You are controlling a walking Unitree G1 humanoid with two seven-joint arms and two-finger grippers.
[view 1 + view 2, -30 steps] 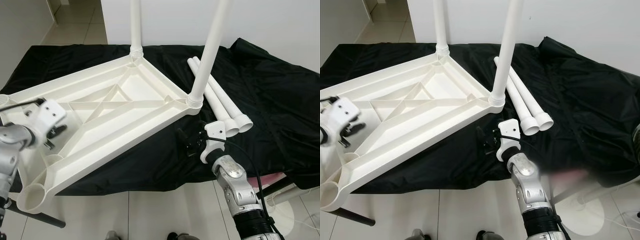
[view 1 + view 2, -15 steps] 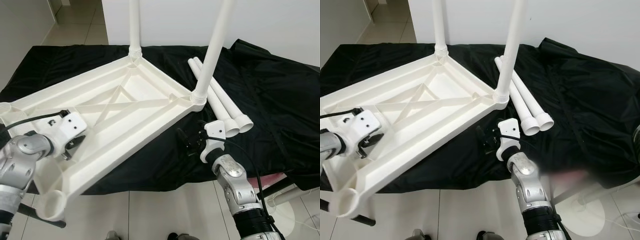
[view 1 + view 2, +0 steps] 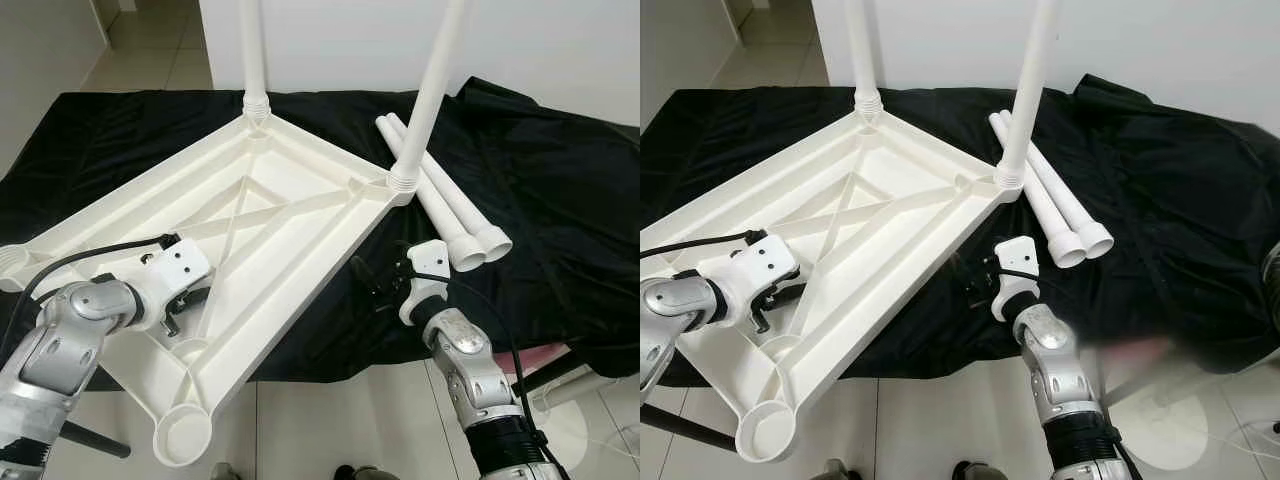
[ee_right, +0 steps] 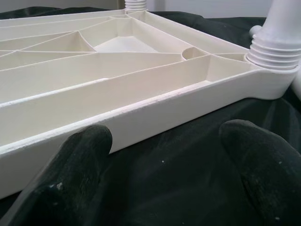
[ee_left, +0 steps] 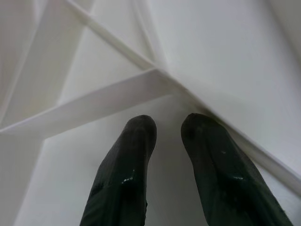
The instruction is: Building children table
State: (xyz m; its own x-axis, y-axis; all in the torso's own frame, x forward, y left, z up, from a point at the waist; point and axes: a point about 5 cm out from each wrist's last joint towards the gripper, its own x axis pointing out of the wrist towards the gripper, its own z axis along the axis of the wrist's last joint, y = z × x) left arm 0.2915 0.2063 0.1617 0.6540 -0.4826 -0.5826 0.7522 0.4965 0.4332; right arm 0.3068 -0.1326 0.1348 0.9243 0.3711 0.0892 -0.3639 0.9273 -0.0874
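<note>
The white tabletop (image 3: 250,225) lies upside down on the black cloth, ribs facing up. Two white legs stand in its sockets, one at the far corner (image 3: 250,50) and one at the right corner (image 3: 435,90). Two loose legs (image 3: 445,195) lie side by side on the cloth to the right. The near socket (image 3: 183,438) and the left socket (image 3: 12,262) are empty. My left gripper (image 3: 185,303) rests inside the ribbed underside, fingers (image 5: 136,141) close together with nothing between them. My right gripper (image 3: 375,285) is open on the cloth, just in front of the tabletop's rim (image 4: 155,106).
The cloth-covered table (image 3: 560,200) ends close in front of me, and the tabletop's near corner overhangs that edge above the tiled floor (image 3: 330,420). A white round stand base (image 3: 1170,430) sits on the floor at the right. A white wall runs behind.
The tabletop has swung round on the cloth, its near corner moving right and toward me. My left gripper moved right along with it. The right arm stayed put.
</note>
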